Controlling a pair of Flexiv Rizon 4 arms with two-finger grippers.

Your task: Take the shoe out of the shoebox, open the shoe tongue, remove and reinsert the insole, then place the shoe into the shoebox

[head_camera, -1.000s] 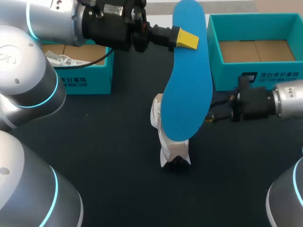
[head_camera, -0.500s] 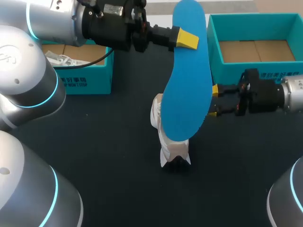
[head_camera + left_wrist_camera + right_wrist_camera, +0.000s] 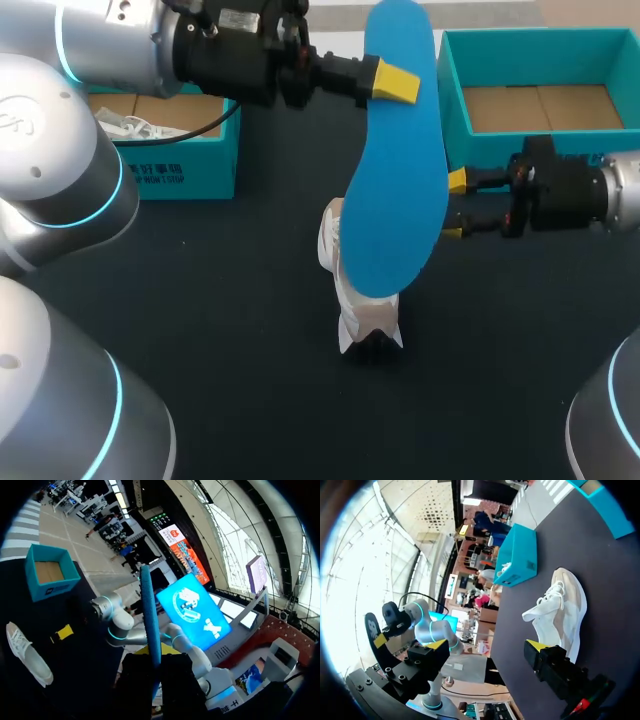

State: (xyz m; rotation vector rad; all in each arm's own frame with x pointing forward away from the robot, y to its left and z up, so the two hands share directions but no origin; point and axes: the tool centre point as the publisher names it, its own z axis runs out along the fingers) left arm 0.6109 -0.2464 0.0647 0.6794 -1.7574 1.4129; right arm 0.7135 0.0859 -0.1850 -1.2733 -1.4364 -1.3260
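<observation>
**Shiny Silver Arms With Blue Rings**

The left arm (image 3: 70,170) and right arm (image 3: 622,195) are fat, round and silver, with glowing light-blue rings. Each ends in a bumpy black wrist. A thin black cable (image 3: 200,128) hangs off the left one. The left gripper (image 3: 388,80) and right gripper (image 3: 455,207) have bright yellow tips. Small round screws (image 3: 386,670) dot the black blocks.

The head camera sits high behind the robot, looking steeply down on the table (image 3: 200,330): shoe (image 3: 362,318) at centre, left box (image 3: 175,170) at eleven o'clock, right box (image 3: 480,160) at one. The left wrist camera looks from well above along the insole (image 3: 150,615), with the shoe (image 3: 25,652) far below. The right wrist camera sits low, near the shoe (image 3: 560,612). All three share shoe and table.
</observation>
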